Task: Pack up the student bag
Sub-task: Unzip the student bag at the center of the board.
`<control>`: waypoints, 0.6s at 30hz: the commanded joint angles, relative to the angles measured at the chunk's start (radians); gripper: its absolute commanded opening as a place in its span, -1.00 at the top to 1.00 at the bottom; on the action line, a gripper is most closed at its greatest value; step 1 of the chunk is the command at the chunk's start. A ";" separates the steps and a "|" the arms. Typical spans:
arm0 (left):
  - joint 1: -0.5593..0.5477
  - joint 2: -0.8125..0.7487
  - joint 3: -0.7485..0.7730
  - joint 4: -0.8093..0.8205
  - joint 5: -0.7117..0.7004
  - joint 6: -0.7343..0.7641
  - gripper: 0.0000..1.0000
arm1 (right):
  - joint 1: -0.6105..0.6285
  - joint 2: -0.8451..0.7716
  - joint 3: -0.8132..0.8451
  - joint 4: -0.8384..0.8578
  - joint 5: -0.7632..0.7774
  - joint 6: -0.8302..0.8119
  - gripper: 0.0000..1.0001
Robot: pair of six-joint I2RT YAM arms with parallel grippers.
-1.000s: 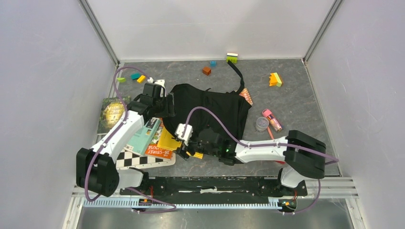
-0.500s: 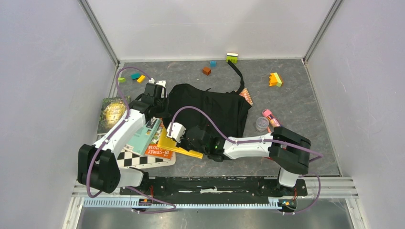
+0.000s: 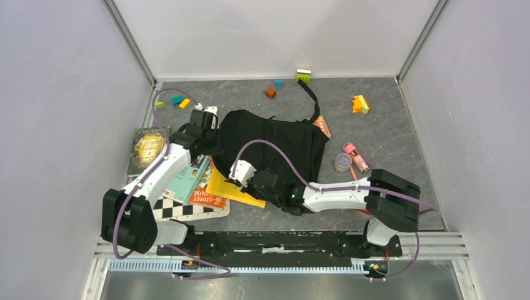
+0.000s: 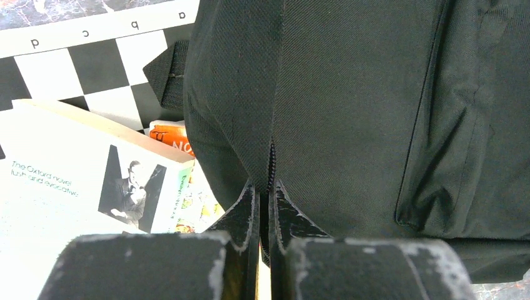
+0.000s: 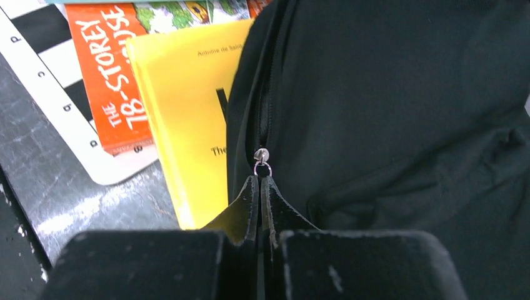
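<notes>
Surface: grey mottled tabletop (image 3: 400, 137), boxed in by plain pale walls.
Right claw (image 5: 259, 187): the nearer of my two. Its jaws are pressed together just under the small silver zipper pull (image 5: 261, 156), which I judge they pinch by its tab.
Books, count four: thin yellow paperback (image 3: 234, 190), orange "78-Storey" book (image 3: 206, 199), pale teal paperback (image 3: 189, 179), dark green book with a gold oval (image 3: 147, 147).
Boards, count one: black-and-white chequered board (image 3: 181, 209), lying under the book pile.
Left claw (image 4: 263, 194): jaws nipped tight on a fold of bag cloth at the zip seam, farther along the same edge.
Student bag, count one: large black soft fabric student bag (image 3: 281, 144), flat at mid-table, beyond and to the right of both claws, its left edge over the books.
Governing relation: the zip track runs straight ahead from my right claw's tip, its long axis leading, as I judge, toward my left claw. The right arm has the pull and the left anchors the cloth. I judge the coming move to be a draw along that line.
Right of bag: one pink highlighter pen (image 3: 355, 155), one small clear pot (image 3: 342, 163).
Far edge: seven small coloured blocks (image 3: 270, 92), as nearly as I can count.
</notes>
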 commanded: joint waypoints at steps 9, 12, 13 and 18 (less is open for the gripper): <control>0.005 -0.058 -0.008 0.017 -0.060 0.036 0.96 | 0.003 -0.197 -0.248 -0.060 0.033 0.157 1.00; 0.005 -0.080 0.000 -0.001 -0.079 0.026 0.96 | 0.003 -0.234 -0.294 -0.062 0.030 0.177 1.00; 0.005 -0.090 0.005 -0.011 -0.081 0.015 0.96 | 0.003 -0.248 -0.305 -0.064 0.027 0.182 1.00; 0.005 -0.208 -0.051 -0.015 0.016 -0.105 0.96 | 0.003 -0.318 -0.328 -0.070 -0.037 0.174 1.00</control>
